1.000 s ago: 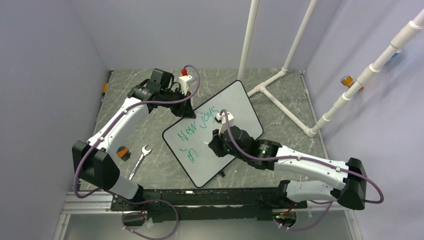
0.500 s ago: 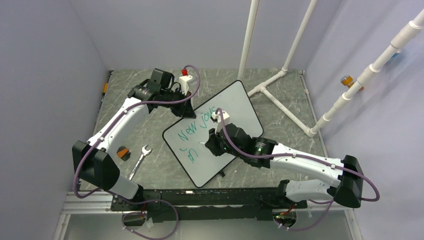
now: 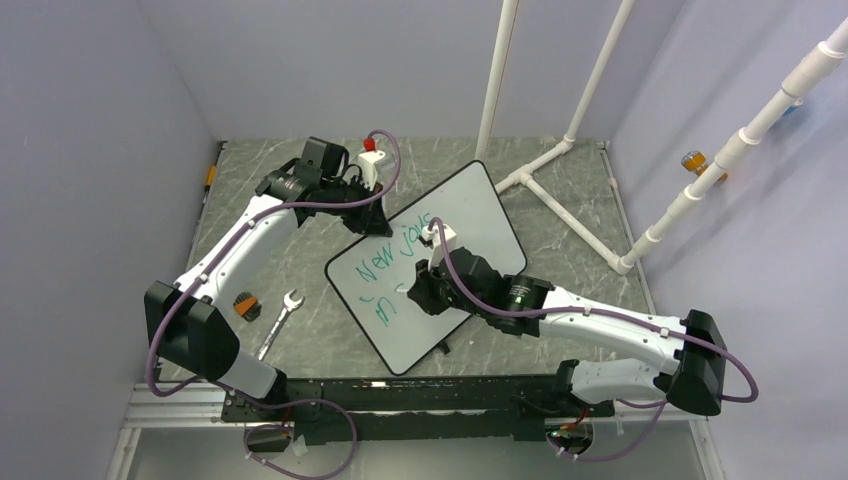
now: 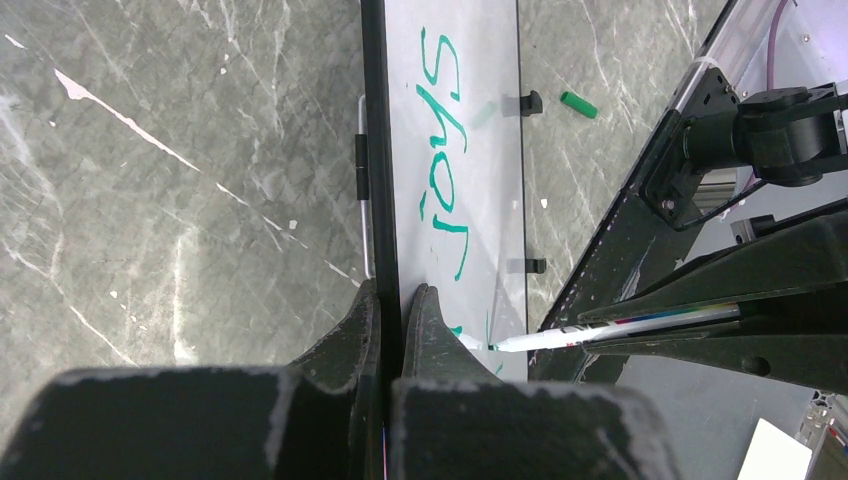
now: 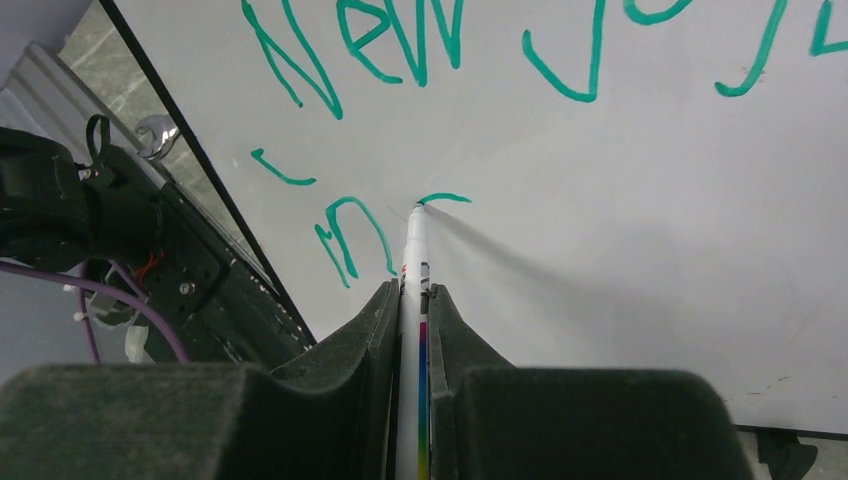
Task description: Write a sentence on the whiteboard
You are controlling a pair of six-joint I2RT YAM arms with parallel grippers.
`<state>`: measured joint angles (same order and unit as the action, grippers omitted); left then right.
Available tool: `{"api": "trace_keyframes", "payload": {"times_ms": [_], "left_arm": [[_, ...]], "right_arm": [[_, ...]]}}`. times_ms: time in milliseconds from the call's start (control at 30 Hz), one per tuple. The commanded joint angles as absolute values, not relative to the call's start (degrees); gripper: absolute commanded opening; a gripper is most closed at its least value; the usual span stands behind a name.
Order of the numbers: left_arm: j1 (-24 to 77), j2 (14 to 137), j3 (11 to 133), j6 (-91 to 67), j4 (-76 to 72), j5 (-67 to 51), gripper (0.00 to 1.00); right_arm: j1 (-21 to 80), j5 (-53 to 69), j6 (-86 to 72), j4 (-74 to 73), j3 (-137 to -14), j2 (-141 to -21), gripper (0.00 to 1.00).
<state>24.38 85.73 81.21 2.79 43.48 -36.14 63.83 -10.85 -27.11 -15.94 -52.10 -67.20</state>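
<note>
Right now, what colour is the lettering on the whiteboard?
Green. The lettering on the whiteboard shows best in the right wrist view.

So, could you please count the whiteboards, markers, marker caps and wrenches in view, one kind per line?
whiteboard: 1
marker: 1
marker cap: 1
wrench: 1
Total: 4

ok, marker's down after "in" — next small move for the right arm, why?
Probably curve the marker down and round to finish the letter: right gripper holds its tip at the left end of a short arc on the whiteboard; left gripper clamps the edge.
</note>
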Motion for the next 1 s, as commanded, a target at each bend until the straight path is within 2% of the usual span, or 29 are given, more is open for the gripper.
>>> {"api": "trace_keyframes", "payload": {"times_ms": [0,533,967], "left_arm": [[26.5,85.4,79.8,11.1,42.7,-30.6,0.00],[26.5,85.5,79.8,11.1,42.8,-30.4,0.00],[26.6,85.5,79.8,11.1,42.8,-30.2,0.00]], "right_arm": [[63.6,-9.6,-27.7,-13.9,-50.4,-66.8,0.00],[63.7,-11.3,-30.1,-15.1,-45.5,-63.0,0.00],[63.6,-16.2,-29.5,-18.4,-48.1,-62.0,0.00]]}}
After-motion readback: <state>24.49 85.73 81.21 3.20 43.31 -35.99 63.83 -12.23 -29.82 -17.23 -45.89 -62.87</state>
